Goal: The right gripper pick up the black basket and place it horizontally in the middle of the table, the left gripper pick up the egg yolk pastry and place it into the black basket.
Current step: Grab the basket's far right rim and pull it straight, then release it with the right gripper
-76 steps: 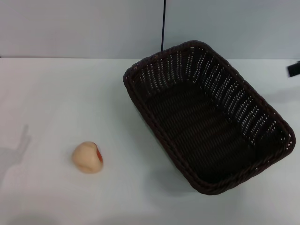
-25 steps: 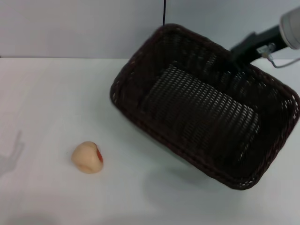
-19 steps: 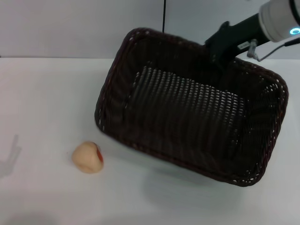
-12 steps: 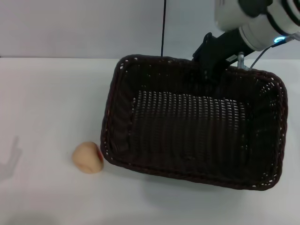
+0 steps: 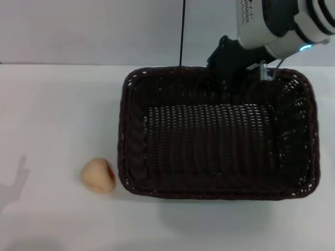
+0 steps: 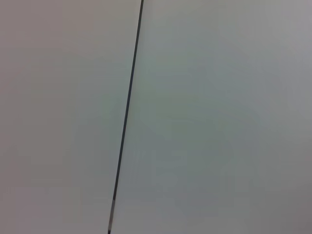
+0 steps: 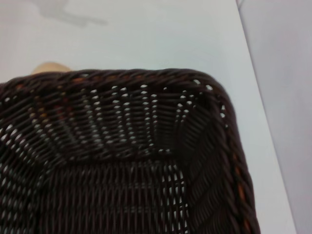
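Note:
The black basket (image 5: pixel 220 194) lies lengthwise across the white table (image 5: pixel 57 110), right of the middle, and looks level. My right gripper (image 5: pixel 231 75) comes in from the upper right and is shut on the basket's far rim. The right wrist view looks into the basket's woven inside and one rounded corner (image 7: pixel 209 97). The egg yolk pastry (image 5: pixel 98 175) sits on the table just off the basket's front left corner, its red patch facing the basket. A sliver of it shows beyond the rim in the right wrist view (image 7: pixel 51 67). My left gripper is out of view.
A thin black vertical line (image 5: pixel 182 31) runs up the grey wall behind the table; the left wrist view shows only this wall and the line (image 6: pixel 126 117). A faint arm shadow (image 5: pixel 13 183) lies on the table's left front.
The right gripper came in, took the basket by its far rim, lifted and turned it from slanted to lengthwise across the table, and brought it down. The pastry has not moved.

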Available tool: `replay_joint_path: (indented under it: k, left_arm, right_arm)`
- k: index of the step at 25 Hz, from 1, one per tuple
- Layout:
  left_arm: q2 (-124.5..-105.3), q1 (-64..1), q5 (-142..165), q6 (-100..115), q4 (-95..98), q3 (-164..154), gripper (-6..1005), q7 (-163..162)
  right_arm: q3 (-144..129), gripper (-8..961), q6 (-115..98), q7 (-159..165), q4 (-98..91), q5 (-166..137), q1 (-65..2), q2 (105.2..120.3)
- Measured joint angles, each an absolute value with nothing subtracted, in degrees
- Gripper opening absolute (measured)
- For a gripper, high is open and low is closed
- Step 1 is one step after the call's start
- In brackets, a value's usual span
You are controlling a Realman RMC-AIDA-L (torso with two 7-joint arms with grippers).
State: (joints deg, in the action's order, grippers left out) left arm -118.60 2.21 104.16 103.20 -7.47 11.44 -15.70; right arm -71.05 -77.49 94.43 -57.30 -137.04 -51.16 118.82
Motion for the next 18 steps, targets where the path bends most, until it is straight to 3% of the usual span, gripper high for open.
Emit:
replay_joint_path:
  k: [11,18]
  left_arm:
    - [-118.55,2.19,104.15,103.19,-8.20,10.68,808,-15.73]
    - [-118.49,2.09,104.15,103.26,-8.17,10.14,808,-15.74]
  right_arm:
    - [-71.88,147,-73.87,94.28,-51.90,-133.88,-50.61,118.88]
    - [-72.37,204,-73.25,94.30,-52.07,-134.32,-49.87,119.05]
